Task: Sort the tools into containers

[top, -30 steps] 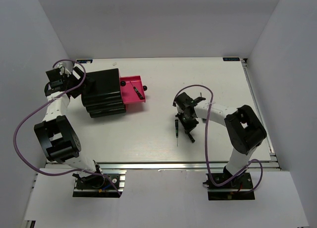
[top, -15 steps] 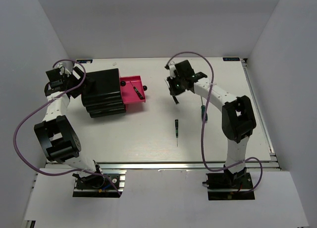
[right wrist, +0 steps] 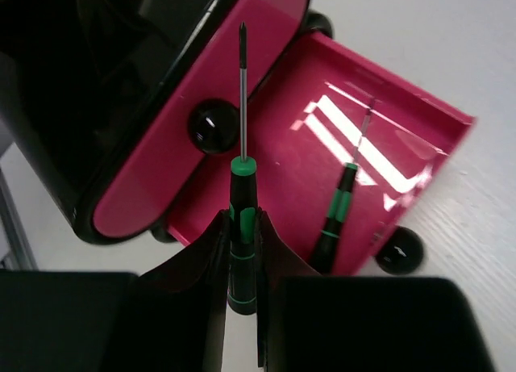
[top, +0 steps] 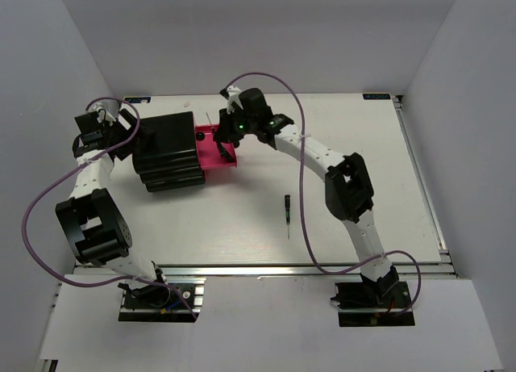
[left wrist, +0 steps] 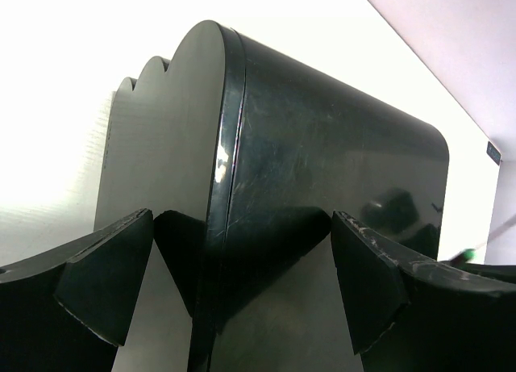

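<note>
My right gripper (right wrist: pixel 242 231) is shut on the black-and-green handle of a slim screwdriver (right wrist: pixel 243 178), whose tip points at the cabinet. It hangs over the open pink drawer (right wrist: pixel 278 138), where another slim screwdriver (right wrist: pixel 334 215) lies. In the top view the right gripper (top: pixel 235 131) hovers at the drawer (top: pixel 211 158) of the black cabinet (top: pixel 165 150). A third slim screwdriver (top: pixel 286 208) lies on the table. My left gripper (left wrist: pixel 238 279) is open at the cabinet's black back (left wrist: pixel 322 162), and in the top view that gripper (top: pixel 125 136) sits at the cabinet's left side.
A shut pink drawer front with a round black knob (right wrist: pixel 211 126) sits above the open drawer. The open drawer's own knob (right wrist: pixel 401 249) sticks out toward the table. White walls enclose the table (top: pixel 242 227) on three sides. The right arm's purple cable (top: pixel 302 194) loops over the table's middle.
My right arm has swung from mid-table to the back left, carrying the slim screwdriver over the open drawer. The left arm and the cabinet have stayed still.
</note>
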Robot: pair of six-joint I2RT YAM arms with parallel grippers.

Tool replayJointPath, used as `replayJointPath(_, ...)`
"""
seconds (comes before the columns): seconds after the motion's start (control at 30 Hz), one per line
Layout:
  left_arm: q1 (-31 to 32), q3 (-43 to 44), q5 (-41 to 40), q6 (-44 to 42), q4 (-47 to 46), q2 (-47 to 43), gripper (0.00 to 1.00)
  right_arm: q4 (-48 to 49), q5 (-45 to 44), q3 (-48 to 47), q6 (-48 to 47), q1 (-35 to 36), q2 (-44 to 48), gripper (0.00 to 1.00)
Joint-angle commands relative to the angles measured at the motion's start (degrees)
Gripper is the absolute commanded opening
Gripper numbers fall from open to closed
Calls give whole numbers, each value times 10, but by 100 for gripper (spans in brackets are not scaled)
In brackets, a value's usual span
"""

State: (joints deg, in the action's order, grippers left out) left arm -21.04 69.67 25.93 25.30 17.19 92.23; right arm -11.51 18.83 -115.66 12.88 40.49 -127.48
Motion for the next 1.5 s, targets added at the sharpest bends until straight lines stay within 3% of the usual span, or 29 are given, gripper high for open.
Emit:
replayJointPath(0.0, 13, -30, -22, -39, 111, 20, 97, 19, -8, -75, 65, 17, -35, 0)
replayJointPath(0.13, 13, -27, -22, -39, 115, 20, 97, 25, -24, -77, 65, 24, -52, 4)
replayJointPath(0.17, 13, -27, -22, -39, 116, 19, 97, 25, -23, -71, 62, 24, -53, 16)
replayJointPath(0.23, 13, -30, -21, -39, 115, 20, 97, 23, -23, -65, 52, 24, -53, 25)
replayJointPath(0.27, 13, -30, -21, -39, 114, 20, 97, 21, -22, -63, 41, 24, -53, 36)
replayJointPath(0.53, 13, -26, -19, -38, 114, 25, 97, 12, 1, -66, -13, 16, -19, 43)
replayJointPath(0.63, 13, -22, -20, -39, 115, 26, 97, -9, 91, -51, -93, -8, 25, 34)
replayJointPath(0.67, 13, -22, -21, -39, 115, 26, 97, -16, 108, -38, -115, -15, 41, 10)
replayJointPath(0.7, 13, -23, -22, -39, 115, 26, 97, -26, 88, -19, -148, -18, 76, 0)
replayJointPath(0.8, 13, -27, -23, -40, 114, 24, 97, -102, -19, 46, -176, -19, 124, 0)
replayJointPath(0.87, 13, -29, -24, -40, 112, 22, 97, -151, -46, 98, -163, -31, 140, 0)
replayJointPath(0.9, 13, -30, -25, -40, 111, 22, 97, -194, -59, 121, -153, -38, 157, 9)
replayJointPath(0.93, 13, -30, -26, -40, 111, 21, 97, -215, -65, 169, -133, -51, 165, 26)
replayJointPath(1.07, 13, -30, -26, -41, 113, 20, 97, -292, -92, 281, -82, -74, 188, 56)
replayJointPath(1.2, 13, -30, -25, -41, 113, 22, 97, -309, -166, 317, -55, -78, 193, 65)
replayJointPath(1.47, 13, -28, -25, -42, 117, 20, 97, -352, -142, 299, -62, -82, 151, 67)
